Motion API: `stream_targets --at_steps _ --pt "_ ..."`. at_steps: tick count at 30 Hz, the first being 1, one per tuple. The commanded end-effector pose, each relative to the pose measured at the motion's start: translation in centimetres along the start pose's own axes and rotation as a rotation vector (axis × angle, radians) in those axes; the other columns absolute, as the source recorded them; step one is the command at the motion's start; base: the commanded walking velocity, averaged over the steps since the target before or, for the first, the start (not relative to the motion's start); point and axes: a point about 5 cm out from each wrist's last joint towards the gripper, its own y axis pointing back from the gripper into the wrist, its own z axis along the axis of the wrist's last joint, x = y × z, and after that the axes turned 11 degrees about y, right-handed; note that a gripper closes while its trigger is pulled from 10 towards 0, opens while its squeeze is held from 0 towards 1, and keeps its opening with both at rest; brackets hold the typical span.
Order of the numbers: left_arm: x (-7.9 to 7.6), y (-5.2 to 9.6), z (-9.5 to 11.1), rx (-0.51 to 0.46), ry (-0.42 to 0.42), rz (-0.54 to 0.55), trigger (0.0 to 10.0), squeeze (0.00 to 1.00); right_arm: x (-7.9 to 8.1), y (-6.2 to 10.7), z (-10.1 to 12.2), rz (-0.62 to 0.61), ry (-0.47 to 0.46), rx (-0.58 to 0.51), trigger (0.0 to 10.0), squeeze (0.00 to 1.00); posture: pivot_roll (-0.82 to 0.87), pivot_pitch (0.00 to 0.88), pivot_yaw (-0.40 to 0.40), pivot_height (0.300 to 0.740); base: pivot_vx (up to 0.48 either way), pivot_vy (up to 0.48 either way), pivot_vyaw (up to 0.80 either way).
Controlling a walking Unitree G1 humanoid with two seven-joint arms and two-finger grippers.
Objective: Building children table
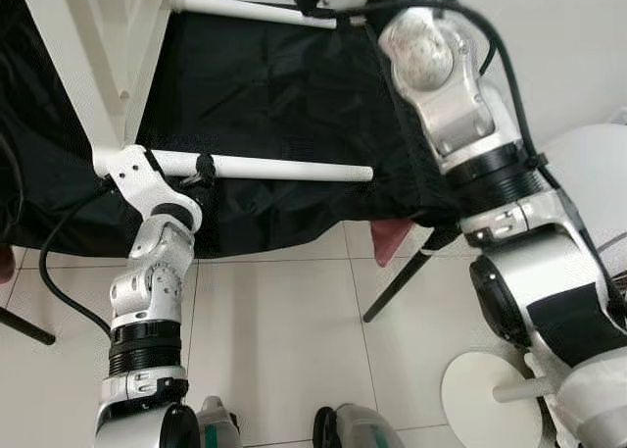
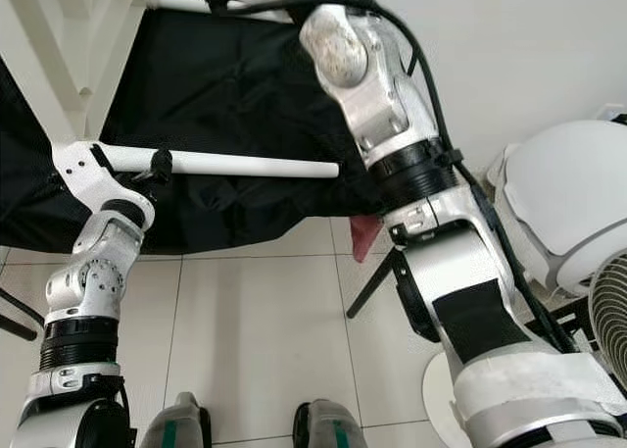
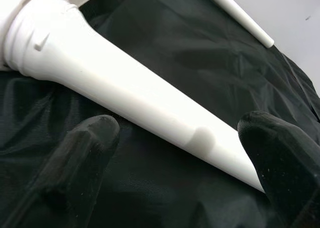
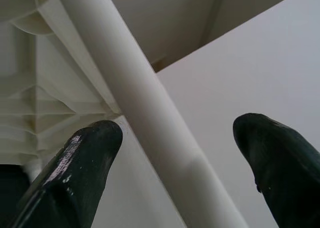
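A white plastic children's table lies tipped on its side at 11 o'clock in the head view, over a black sheet spread above the tiled floor; its ribbed underside faces right and 2 legs project toward 3 o'clock. The nearer leg, a tapered tube, passes between the spread fingers of the left gripper, which brackets it without visibly pinching it. The farther leg lies free on the sheet; another white tube sits between the parted fingers of the right gripper, likewise ungripped. The hollow plastic looks light, stiff and slick; the thicker end near each socket seems the surest hold, since the smooth taper could slip. A round white part rests at 5 o'clock.
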Motion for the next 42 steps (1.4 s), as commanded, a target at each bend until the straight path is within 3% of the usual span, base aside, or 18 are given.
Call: stream_targets --at_steps 1,7,17,31,42 --pt "0.1 0.2 -0.1 -0.003 -0.011 0.006 10.0 0.0 -0.2 0.4 0.0 0.006 -0.016 -0.014 10.0 0.0 0.05 0.051 -0.072 0.74 0.0 0.0 0.0" --pt "0.0 0.1 -0.1 -0.001 -0.015 0.002 10.0 0.0 0.1 0.6 -0.7 0.013 -0.002 0.026 10.0 0.0 0.05 0.046 -0.067 0.74 0.0 0.0 0.0" --pt "-0.1 -0.1 0.1 -0.003 -0.015 0.001 10.0 0.0 -1.3 -1.8 -0.6 0.006 0.045 0.052 10.0 0.0 0.04 0.05 -0.061 0.74 0.0 0.0 0.0" --pt "-0.1 -0.1 0.2 -0.009 -0.012 0.0 10.0 0.0 -0.4 -3.8 -0.4 0.177 0.118 0.089 10.0 0.0 0.04 0.053 -0.062 0.74 0.0 0.0 0.0" --pt "-0.1 -0.1 0.0 0.003 -0.017 -0.005 10.0 0.0 -1.1 -5.2 -0.4 0.167 0.16 0.143 10.0 0.0 0.03 0.053 -0.059 0.74 0.0 0.0 0.0"
